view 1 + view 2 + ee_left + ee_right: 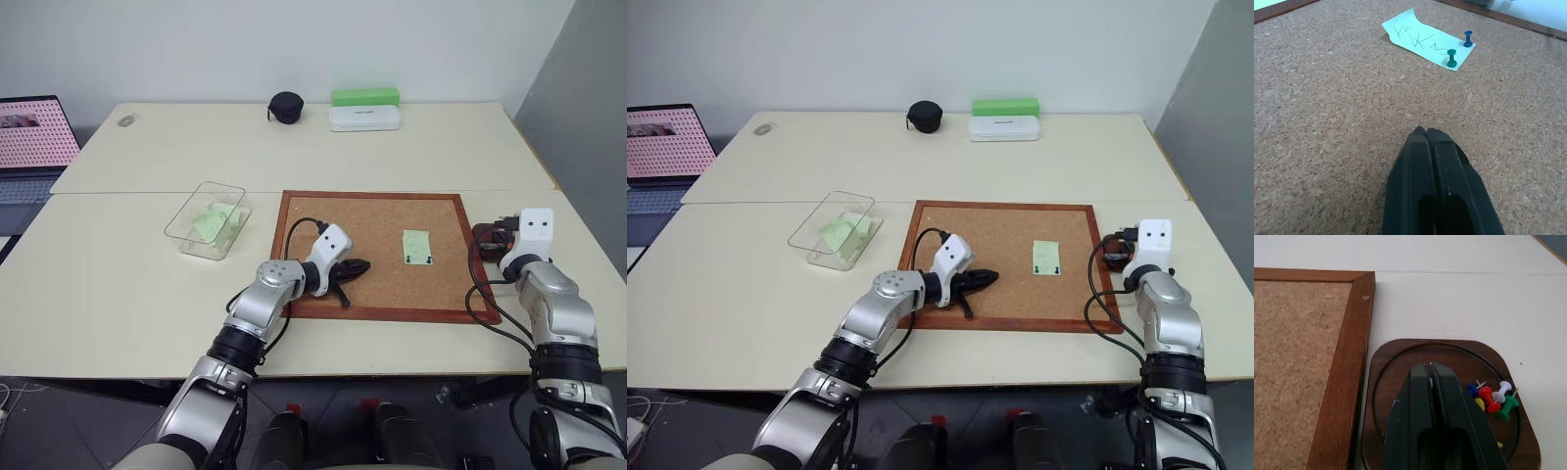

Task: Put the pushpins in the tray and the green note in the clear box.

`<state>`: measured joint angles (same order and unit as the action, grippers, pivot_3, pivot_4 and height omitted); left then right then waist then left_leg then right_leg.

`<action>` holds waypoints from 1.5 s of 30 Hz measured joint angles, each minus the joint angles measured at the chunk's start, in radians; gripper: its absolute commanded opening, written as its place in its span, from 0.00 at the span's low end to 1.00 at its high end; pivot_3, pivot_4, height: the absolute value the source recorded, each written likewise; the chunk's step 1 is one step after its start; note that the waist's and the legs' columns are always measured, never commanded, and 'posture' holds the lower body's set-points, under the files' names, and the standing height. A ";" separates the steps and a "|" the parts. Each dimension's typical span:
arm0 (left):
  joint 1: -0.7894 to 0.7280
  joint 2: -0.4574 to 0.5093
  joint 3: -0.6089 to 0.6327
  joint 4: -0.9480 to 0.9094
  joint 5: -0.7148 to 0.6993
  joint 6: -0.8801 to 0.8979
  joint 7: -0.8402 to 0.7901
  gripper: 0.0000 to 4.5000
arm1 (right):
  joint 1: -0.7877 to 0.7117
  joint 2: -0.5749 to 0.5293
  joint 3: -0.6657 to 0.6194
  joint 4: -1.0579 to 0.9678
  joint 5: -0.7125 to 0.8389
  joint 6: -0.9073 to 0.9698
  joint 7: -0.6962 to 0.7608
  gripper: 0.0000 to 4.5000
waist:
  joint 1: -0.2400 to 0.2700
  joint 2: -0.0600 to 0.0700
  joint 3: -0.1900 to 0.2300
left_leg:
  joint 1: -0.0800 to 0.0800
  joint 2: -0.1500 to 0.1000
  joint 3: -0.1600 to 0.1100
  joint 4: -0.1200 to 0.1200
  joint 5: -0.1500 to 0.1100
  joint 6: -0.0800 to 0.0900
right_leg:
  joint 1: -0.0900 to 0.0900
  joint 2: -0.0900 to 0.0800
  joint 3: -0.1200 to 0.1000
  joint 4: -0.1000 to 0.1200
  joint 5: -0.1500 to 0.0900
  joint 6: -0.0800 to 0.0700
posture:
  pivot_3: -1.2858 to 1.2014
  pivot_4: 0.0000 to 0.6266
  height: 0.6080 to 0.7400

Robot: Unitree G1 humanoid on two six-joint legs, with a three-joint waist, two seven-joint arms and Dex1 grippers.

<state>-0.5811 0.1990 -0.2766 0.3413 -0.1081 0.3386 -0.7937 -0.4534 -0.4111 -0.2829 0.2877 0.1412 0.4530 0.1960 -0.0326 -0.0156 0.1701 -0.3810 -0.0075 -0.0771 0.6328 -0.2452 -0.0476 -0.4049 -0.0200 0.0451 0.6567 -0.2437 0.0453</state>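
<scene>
Closed, empty left gripper (1425, 132) rests on the cork board (323, 211); green note (1425, 40) at one o'clock holds two pushpins (1451, 58). Right gripper (1430, 367), seemingly just parting, hovers over tray (1386, 382). Next: pull a pin.

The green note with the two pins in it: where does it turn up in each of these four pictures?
Left eye view: the green note lies on the right half of the cork board.
Right eye view: same spot, right half of the board.
Left wrist view: ahead of the left pincer, pinned by a green pushpin and a blue pushpin.
Right wrist view: not in it.
Shared landmark: the cork board.
</scene>
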 measured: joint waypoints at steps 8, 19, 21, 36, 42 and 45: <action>0.022 0.005 0.001 -0.032 0.000 0.006 0.019 0.00 | -0.004 -0.007 0.001 0.029 -0.004 -0.032 0.003 0.58 | -0.001 0.000 0.000 | 0.000 0.000 0.000 0.000 0.000 0.000 | 0.000 0.000 0.000 0.000 0.000 0.000 | 0.52 0.24 1.00; 0.018 0.010 0.006 -0.034 0.000 0.014 0.019 0.00 | 0.008 -0.042 0.067 0.018 -0.053 -0.066 0.010 0.99 | -0.003 0.000 0.000 | 0.000 0.000 0.000 0.000 0.000 0.000 | 0.000 0.000 0.000 0.000 0.000 0.000 | 0.52 0.24 1.00; 0.017 0.010 0.006 -0.033 0.000 0.014 0.018 0.00 | 0.021 -0.063 0.103 0.012 -0.093 -0.093 0.011 0.99 | -0.003 0.000 0.000 | 0.000 0.000 0.000 0.000 0.000 0.000 | 0.000 0.000 0.000 0.000 0.000 0.000 | 0.52 0.24 1.00; 0.013 0.013 0.003 -0.033 -0.001 0.019 0.013 0.00 | 0.190 -0.090 0.148 -0.301 0.072 -0.023 0.288 0.99 | -0.002 0.000 0.000 | 0.000 0.001 -0.001 0.000 0.000 0.000 | 0.000 0.001 0.000 0.000 0.000 0.000 | 0.52 0.24 1.00; 0.013 0.013 0.005 -0.035 -0.001 0.026 0.012 0.00 | 0.246 -0.059 0.199 -0.437 0.182 0.070 0.386 0.99 | -0.005 0.000 0.000 | 0.000 0.001 -0.001 0.000 0.000 0.000 | 0.000 0.001 0.000 0.000 0.000 0.000 | 0.52 0.24 1.00; 0.012 0.014 0.005 -0.035 -0.001 0.026 0.006 0.00 | 0.246 -0.046 0.236 -0.444 0.180 0.071 0.390 0.99 | -0.004 0.000 0.000 | 0.000 0.001 -0.001 0.000 0.000 0.000 | 0.000 0.001 -0.001 -0.001 0.000 0.000 | 0.52 0.24 1.00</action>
<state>-0.5694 0.2131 -0.2713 0.3065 -0.1090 0.3643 -0.7881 -0.2075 -0.4569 -0.0469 -0.1565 0.3211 0.5244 0.5861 -0.0366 -0.0158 0.1702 -0.3812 -0.0068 -0.0780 0.6327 -0.2453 -0.0477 -0.4049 -0.0192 0.0445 0.6559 -0.2440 0.0455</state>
